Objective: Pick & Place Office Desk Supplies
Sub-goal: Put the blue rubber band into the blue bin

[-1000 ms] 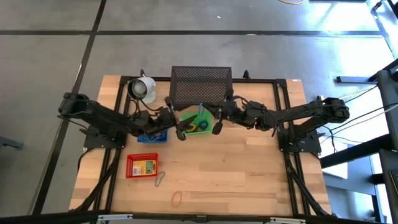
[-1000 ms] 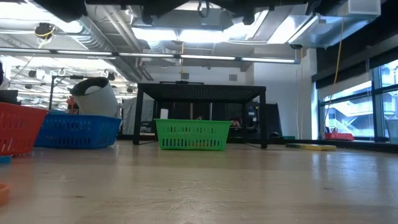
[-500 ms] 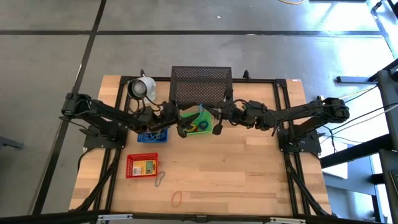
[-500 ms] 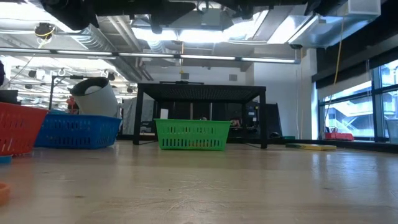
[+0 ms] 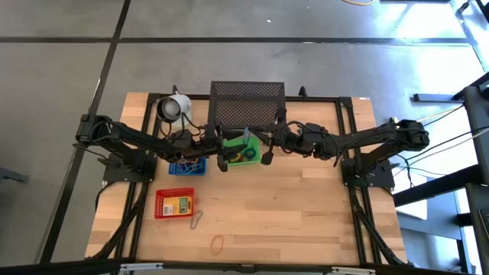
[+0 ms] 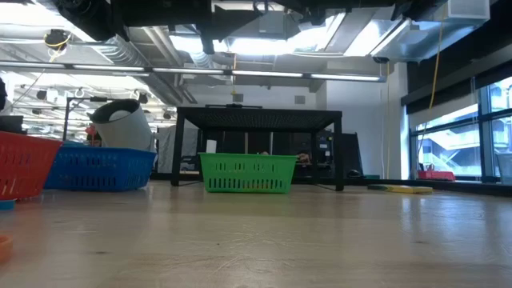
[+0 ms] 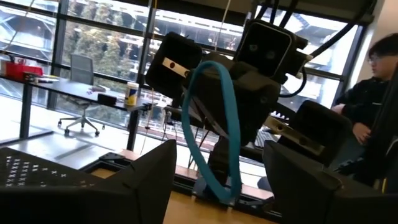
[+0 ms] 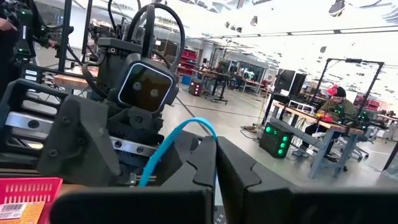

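The right gripper (image 8: 214, 168) is pressed together on a blue rubber band (image 8: 177, 140), its dark fingers pinching one end of the loop so that the band arcs up and away from them. In the left wrist view the same band (image 7: 214, 124) hangs as a long, narrow loop from that gripper, facing the left gripper (image 7: 217, 186), whose fingers stand spread wide and hold nothing. From above, both grippers meet over the green basket (image 5: 229, 144) near the middle of the table's far edge, the left gripper (image 5: 219, 149) just beside the right gripper (image 5: 263, 147).

The band looks thin, smooth, very light and limp; it probably stretches, sags under its own weight and could slip or snap free. A pinch across a single strand seems the safest hold.

Two more loops lie loose near the table's front edge: a grey rubber band (image 5: 196, 219) and an orange rubber band (image 5: 218, 244). A yellow crayon box (image 5: 178, 205) fills a ribbed red basket (image 5: 162, 205); a blue basket (image 5: 187, 169) sits beside the green one.
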